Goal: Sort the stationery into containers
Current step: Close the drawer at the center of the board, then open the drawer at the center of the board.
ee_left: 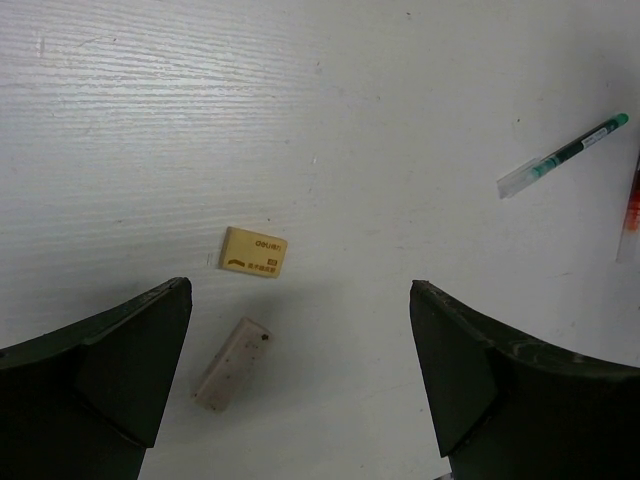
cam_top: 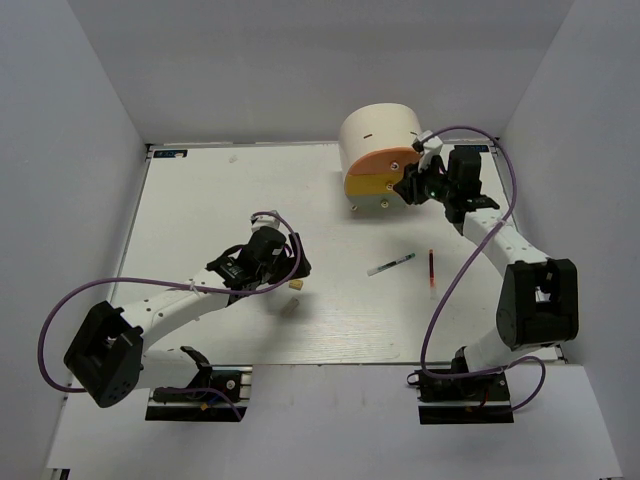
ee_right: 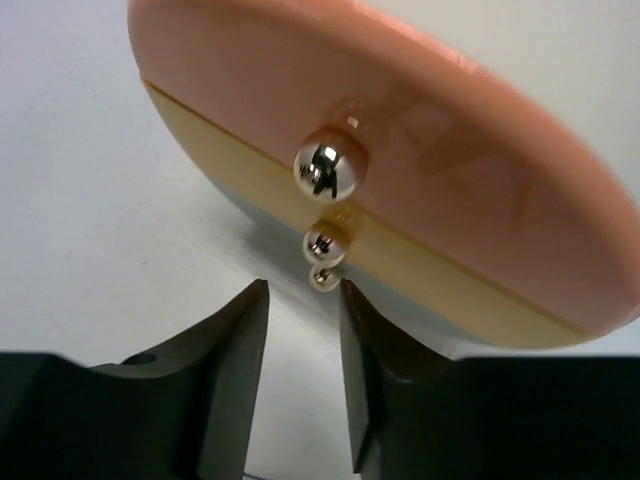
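A yellow-beige eraser (ee_left: 254, 251) and a paler speckled eraser (ee_left: 232, 364) lie on the white table. My left gripper (ee_left: 300, 385) is open and empty above them, and the paler eraser lies near its left finger (ee_left: 120, 370). The top view shows this gripper (cam_top: 268, 272) beside the yellow eraser (cam_top: 296, 286). A thin dark green pen (cam_top: 391, 264) and a thin red pen (cam_top: 431, 268) lie mid-table. The cream drawer unit (cam_top: 378, 135) stands at the back. My right gripper (ee_right: 303, 300) is narrowly open in front of the drawers. Highlighters and green block are out of view.
The orange drawer front (ee_right: 420, 140), yellow front (ee_right: 420, 262) and pale bottom front (ee_right: 450, 325) look closed, each with a shiny knob. The dark green pen (ee_left: 563, 155) has a green tip. White walls enclose the table on three sides.
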Robot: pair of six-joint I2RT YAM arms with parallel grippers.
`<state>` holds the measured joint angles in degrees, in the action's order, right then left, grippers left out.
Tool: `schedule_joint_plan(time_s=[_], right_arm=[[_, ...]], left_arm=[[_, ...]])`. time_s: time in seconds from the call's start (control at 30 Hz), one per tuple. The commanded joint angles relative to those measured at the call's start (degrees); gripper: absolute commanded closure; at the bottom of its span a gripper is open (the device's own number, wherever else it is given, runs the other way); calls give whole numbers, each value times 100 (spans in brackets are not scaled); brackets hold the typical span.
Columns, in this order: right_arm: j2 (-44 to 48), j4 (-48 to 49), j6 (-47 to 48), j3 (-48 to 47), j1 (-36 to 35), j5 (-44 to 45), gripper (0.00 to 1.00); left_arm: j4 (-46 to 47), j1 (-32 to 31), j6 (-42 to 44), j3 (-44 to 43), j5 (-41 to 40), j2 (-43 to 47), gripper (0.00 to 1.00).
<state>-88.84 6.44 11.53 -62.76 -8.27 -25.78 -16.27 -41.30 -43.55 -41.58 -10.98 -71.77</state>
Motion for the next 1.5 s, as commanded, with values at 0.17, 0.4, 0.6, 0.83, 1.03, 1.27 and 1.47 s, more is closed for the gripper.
schedule_joint_plan(time_s=[0.17,0.4,0.6,0.83,1.03,1.27,1.47], right_arm=[[271,516,-1653,633,10,-76,52],[95,1324,-3848,1133,27,521,52],[-90,1974,-5019,1275,36,873,45],[-493,2353,-5266,1021,27,1005,45],[-670,2599,-5284,897,27,1092,45],[-881,2749,-5336,730,10,1084,45],[-1012,2775,-5389,695,10,1128,52]], left_arm=[[19,8,-22,63,105,-57,0],[-95,8,-22,63,53,-57,0],[-210,8,-127,63,52,-4,0],[-210,8,-127,63,0,-4,0],[-262,8,-127,63,0,-57,0],[-262,8,-127,10,0,-118,0],[-262,8,-127,-43,0,-232,0]])
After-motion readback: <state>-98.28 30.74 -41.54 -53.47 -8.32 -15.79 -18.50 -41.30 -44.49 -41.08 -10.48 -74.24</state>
